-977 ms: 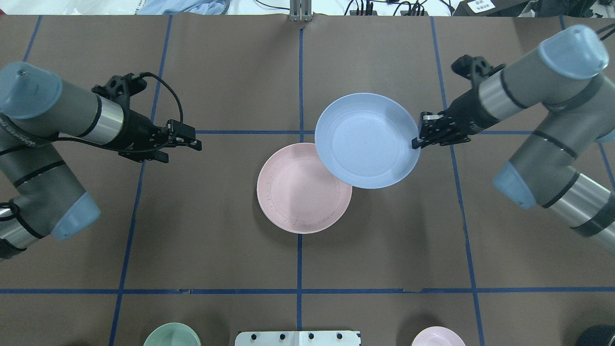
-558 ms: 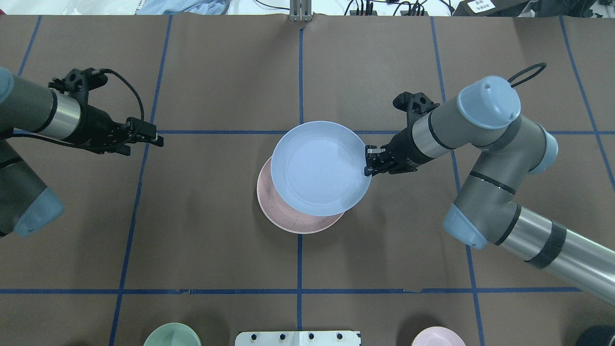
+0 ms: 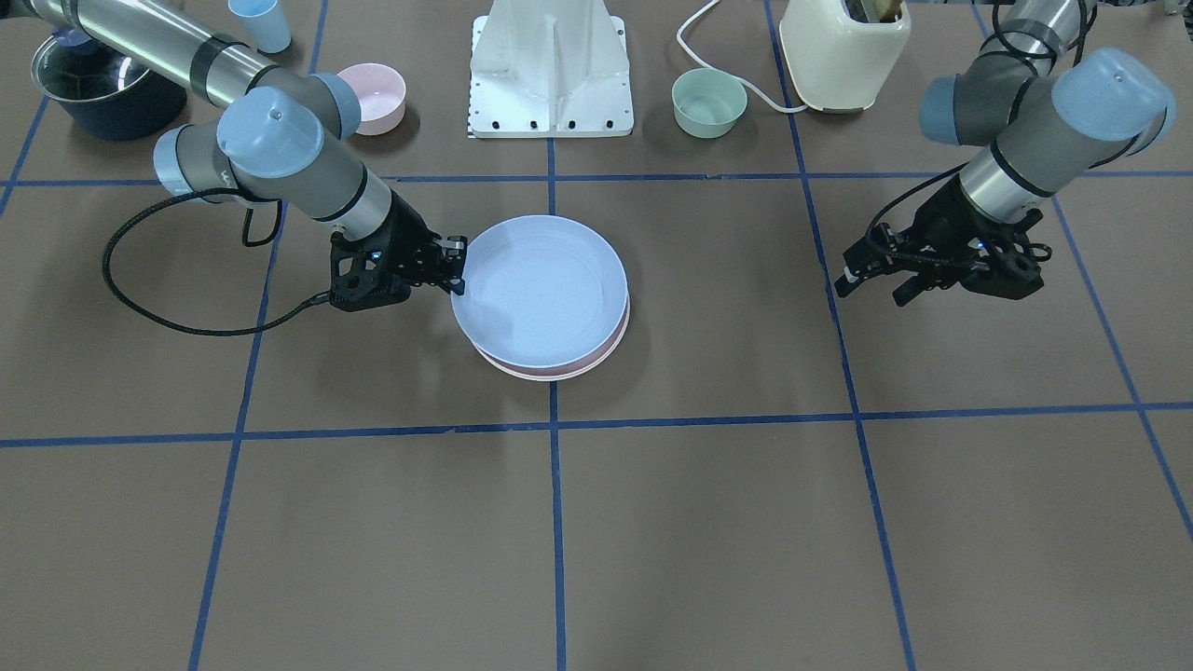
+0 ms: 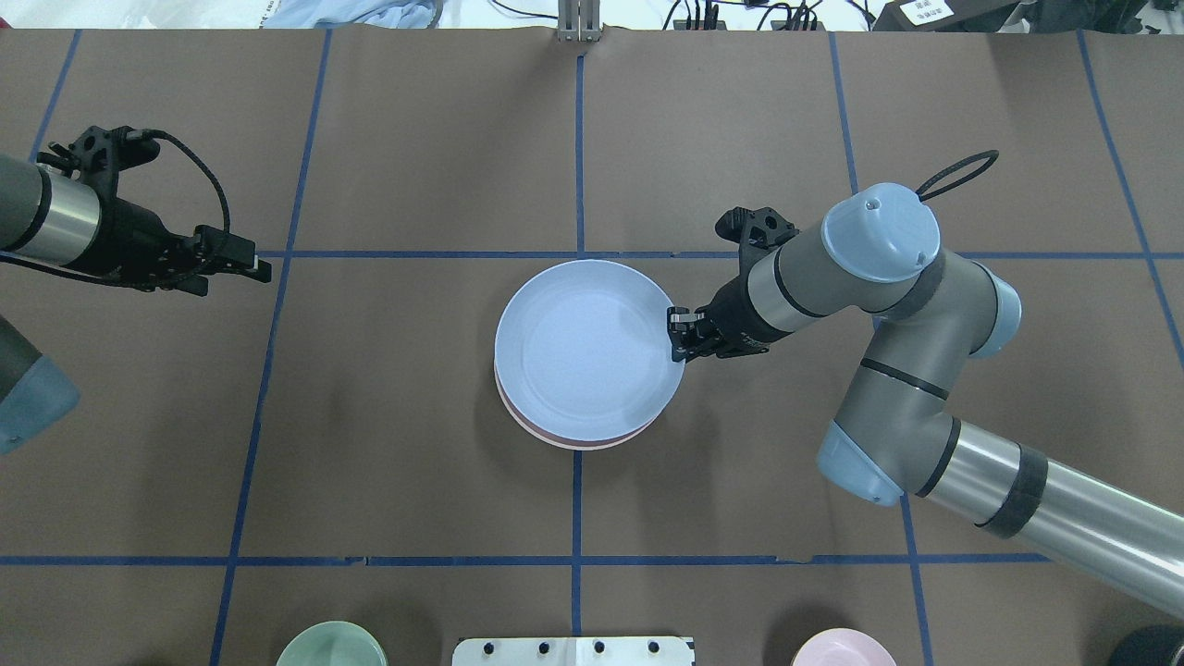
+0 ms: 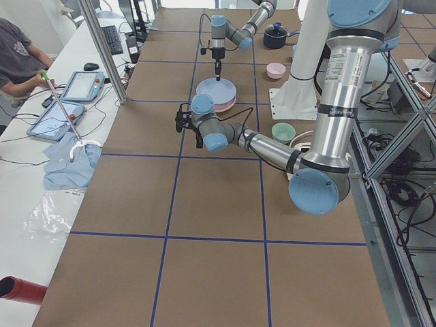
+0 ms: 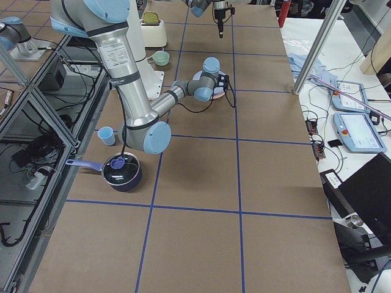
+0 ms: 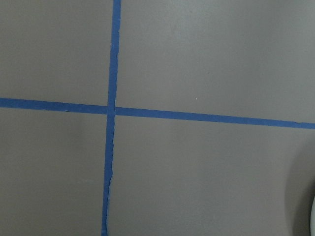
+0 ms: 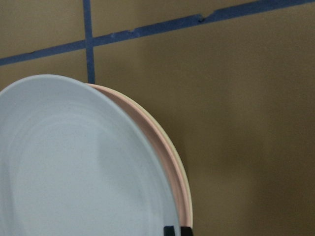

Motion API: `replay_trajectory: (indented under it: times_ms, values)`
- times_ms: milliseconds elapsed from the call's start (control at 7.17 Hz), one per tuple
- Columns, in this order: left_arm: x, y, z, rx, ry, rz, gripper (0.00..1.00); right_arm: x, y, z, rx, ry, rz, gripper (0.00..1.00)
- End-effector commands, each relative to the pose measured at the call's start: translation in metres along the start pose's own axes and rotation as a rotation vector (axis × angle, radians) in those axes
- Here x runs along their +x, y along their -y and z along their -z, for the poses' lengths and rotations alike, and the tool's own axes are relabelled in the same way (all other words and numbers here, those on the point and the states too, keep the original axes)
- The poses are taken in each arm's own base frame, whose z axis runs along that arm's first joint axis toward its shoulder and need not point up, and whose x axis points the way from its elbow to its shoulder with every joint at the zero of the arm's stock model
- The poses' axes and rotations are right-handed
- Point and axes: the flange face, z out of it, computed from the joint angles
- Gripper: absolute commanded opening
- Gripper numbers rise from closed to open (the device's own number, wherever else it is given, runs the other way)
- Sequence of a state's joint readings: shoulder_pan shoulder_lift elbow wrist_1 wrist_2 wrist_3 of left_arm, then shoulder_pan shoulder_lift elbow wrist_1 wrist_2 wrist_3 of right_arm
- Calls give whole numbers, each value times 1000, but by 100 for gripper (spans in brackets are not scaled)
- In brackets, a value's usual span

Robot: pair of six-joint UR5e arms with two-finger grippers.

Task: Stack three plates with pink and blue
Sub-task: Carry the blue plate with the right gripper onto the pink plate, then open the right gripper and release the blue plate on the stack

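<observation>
front view: the blue plate (image 3: 541, 289) lies over the pink plate (image 3: 615, 343) near the middle of the desk (image 3: 746, 522). it covers nearly all of the pink plate, leaving only a thin pink crescent at the near edge. the right gripper (image 3: 457, 266) is clamped on the blue plate's rim, and the plate looks slightly raised on that side. the left gripper (image 3: 871, 284) hangs well apart over the desk, fingers spread. by the robot's base stand a pink bowl (image 3: 373, 93) and a green bowl (image 3: 708, 101), their insides bare, plus a blue cup (image 3: 259, 23) and a dark pot (image 3: 93, 107).

overhead: the right gripper (image 4: 678, 338) meets the blue plate (image 4: 583, 347) at its right rim. pink (image 4: 555, 442) peeks out below.

left side view: the far gripper (image 5: 216, 76) points down at the plates (image 5: 216, 88).

right side view: the near arm hides part of the plates. a small bluish knob sits on the pot's lid.

left wrist view: only desk and blue tape lines (image 7: 110, 108).

right wrist view: the blue plate (image 8: 83, 167) is held over the pink rim (image 8: 167, 147). a thin pale edge runs outside the pink, and i cannot tell what it is. dark fingertips (image 8: 170, 231) sit at the rim.
</observation>
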State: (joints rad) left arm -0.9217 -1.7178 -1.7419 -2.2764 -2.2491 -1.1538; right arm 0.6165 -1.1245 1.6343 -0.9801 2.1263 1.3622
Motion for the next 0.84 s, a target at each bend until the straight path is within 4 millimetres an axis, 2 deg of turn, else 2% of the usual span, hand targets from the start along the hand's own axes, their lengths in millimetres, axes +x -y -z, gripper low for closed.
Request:
replay_trajectory:
  times_ms: [0, 140, 279, 558, 698]
  values:
    - [-3, 0, -2, -2, 5, 4, 100, -13, 2, 2, 2, 6, 4, 0]
    - [-4, 0, -3, -3, 8, 5, 100, -14, 1, 2, 2, 7, 6, 0]
    - [-6, 0, -6, -7, 12, 8, 100, -11, 2, 1, 2, 0, 0, 99]
    - [-7, -1, -8, -11, 14, 9, 100, -1, 9, 8, 18, -4, -6, 100]
    - [-8, -1, -9, -10, 16, 10, 100, 3, 19, 19, 28, -2, -17, 100]
